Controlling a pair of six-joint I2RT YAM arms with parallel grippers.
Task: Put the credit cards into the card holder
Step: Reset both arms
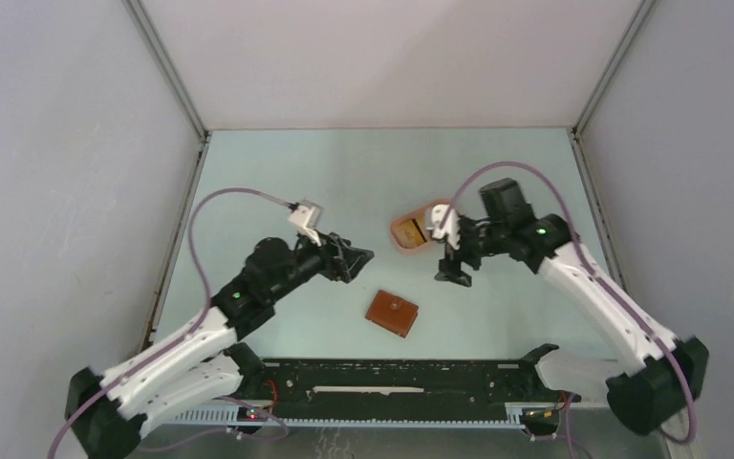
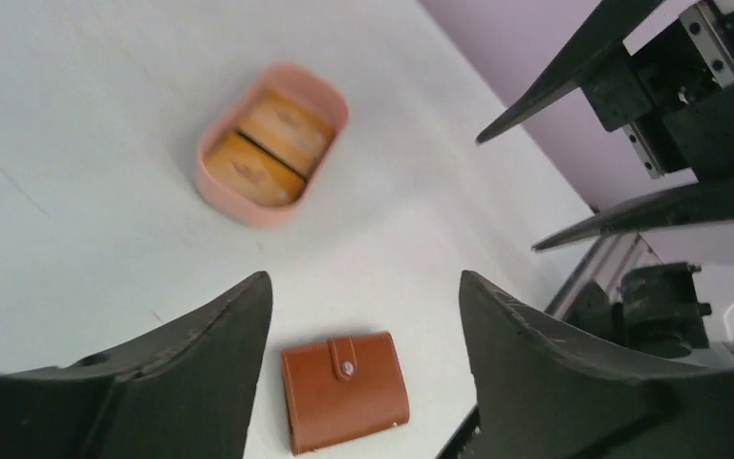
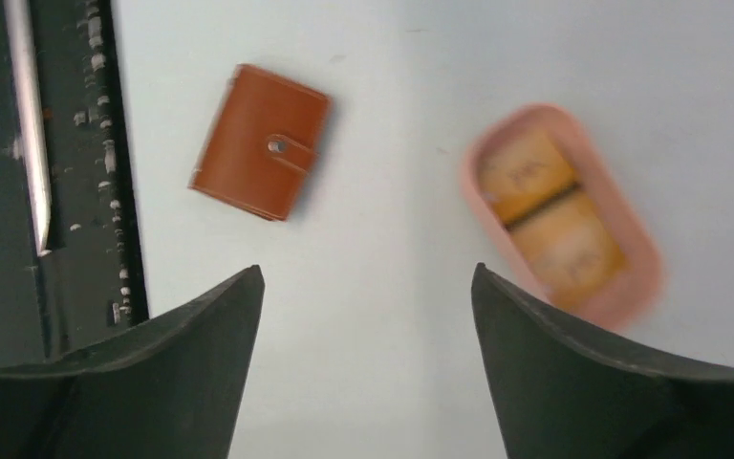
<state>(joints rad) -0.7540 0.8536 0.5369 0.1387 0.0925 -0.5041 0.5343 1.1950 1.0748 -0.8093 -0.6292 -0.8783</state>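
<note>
Card holder (image 1: 392,313) lies untouched between left hand (image 1: 363,260) and right hand (image 1: 447,256).

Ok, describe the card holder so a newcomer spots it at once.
On the pale table, look just beyond the black rail at the near edge. The card holder lies there closed: a reddish-brown leather square with a snap tab, unlike the pink oval tray farther back.

Card holder (image 2: 344,392): smooth brn leather, sl. sheen. Tray (image 2: 248,212): matt pink plastic.
</note>
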